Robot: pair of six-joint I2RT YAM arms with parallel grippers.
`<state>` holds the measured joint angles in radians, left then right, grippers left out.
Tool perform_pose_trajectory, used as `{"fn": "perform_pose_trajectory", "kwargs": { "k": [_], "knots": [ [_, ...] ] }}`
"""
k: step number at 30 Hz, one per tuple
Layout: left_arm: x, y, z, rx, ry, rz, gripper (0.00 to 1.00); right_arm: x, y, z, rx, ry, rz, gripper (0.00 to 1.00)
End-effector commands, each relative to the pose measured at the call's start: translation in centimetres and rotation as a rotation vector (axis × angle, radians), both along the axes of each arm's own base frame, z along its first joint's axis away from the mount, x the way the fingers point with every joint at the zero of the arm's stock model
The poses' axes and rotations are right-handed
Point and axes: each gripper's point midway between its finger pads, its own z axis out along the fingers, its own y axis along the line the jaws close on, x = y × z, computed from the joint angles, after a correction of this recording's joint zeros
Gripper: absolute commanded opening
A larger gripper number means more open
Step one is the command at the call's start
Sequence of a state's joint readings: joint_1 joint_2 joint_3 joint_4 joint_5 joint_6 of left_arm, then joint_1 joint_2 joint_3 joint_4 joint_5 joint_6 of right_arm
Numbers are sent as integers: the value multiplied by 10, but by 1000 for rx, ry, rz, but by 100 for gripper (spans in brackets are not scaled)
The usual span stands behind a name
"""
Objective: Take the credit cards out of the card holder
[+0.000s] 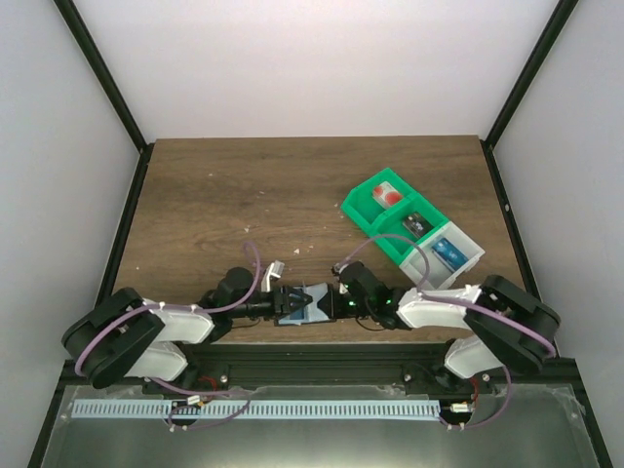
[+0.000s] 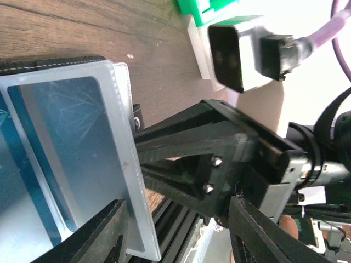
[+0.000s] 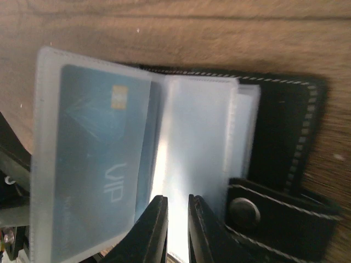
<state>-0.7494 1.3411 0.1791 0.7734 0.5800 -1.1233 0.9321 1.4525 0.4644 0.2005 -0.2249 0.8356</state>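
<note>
Card holder [image 1: 304, 304]: open on bench [image 1: 244, 195], near edge, between both arms; long axis left-right.
Blue credit card [image 3: 101, 164]: in a clear sleeve, long axis across right gripper's reach.
Left gripper [image 2: 178, 211]: wide.
Right gripper [image 3: 176, 205]: narrow slit; grip unclear.

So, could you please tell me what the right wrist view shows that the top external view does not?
Only the right wrist view shows the gold chip and VIP lettering on the blue card in its clear sleeve, and the snap stud on the black tab. Only the top external view shows the green tray and the clear-white tray. Both show the open card holder, the wooden table under it and the right gripper at it.
</note>
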Motion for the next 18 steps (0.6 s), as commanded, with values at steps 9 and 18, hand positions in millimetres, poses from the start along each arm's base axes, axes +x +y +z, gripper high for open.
{"fn": "perform_pose_trajectory", "kwargs": {
  "k": [9,18],
  "knots": [
    [2,-14,9,-37,-35,-33,53,18,-47,44,-31,-167,-205,16],
    [6,-12,6,-21,-32,-10,52,15,-42,73,50,-220,-161,18]
  ]
}}
